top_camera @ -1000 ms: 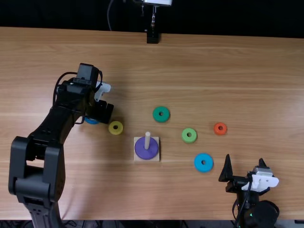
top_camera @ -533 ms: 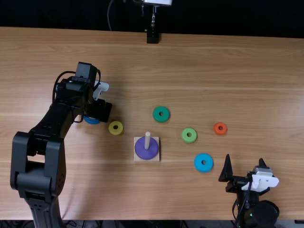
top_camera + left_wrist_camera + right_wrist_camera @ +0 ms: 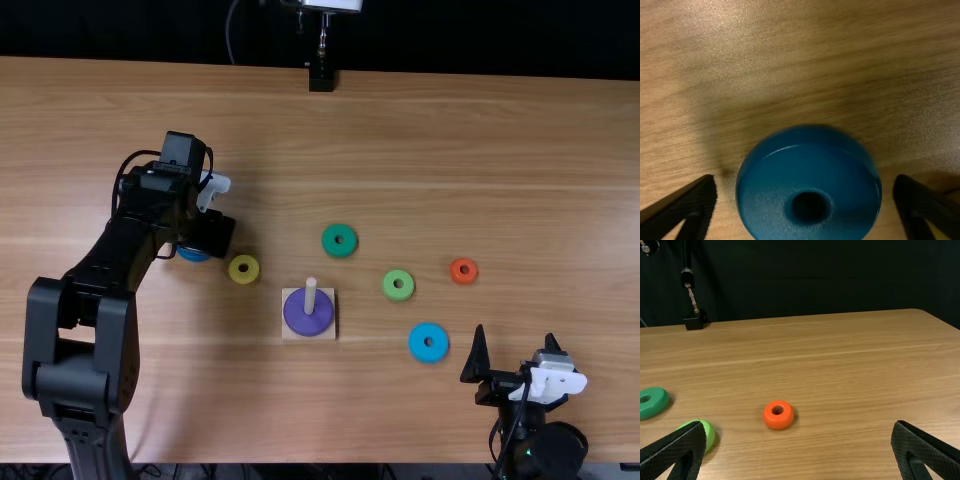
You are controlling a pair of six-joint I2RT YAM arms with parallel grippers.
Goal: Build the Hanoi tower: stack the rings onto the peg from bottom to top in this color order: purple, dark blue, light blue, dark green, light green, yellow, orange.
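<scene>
My left gripper [image 3: 205,238] hangs over the dark blue ring [image 3: 193,255]. In the left wrist view the open left gripper [image 3: 805,200] has a finger on either side of the dark blue ring [image 3: 840,172], touching neither. The purple ring [image 3: 309,318] lies around the peg [image 3: 310,290] on its base. Loose on the table are the yellow [image 3: 243,269], dark green [image 3: 339,240], light green [image 3: 398,285], light blue [image 3: 428,342] and orange [image 3: 464,271] rings. My right gripper [image 3: 516,355] stands open at the near right; the right gripper [image 3: 799,447] holds nothing in the right wrist view.
The wooden table [image 3: 440,140] runs back to a dark backdrop, with a black stand [image 3: 321,78] at its far edge. The yellow ring lies close beside the left gripper, between it and the peg base [image 3: 289,330].
The left gripper has shifted slightly to the left, by a small amount, since the earliest frame. The right arm and the rings have stayed where they were.
</scene>
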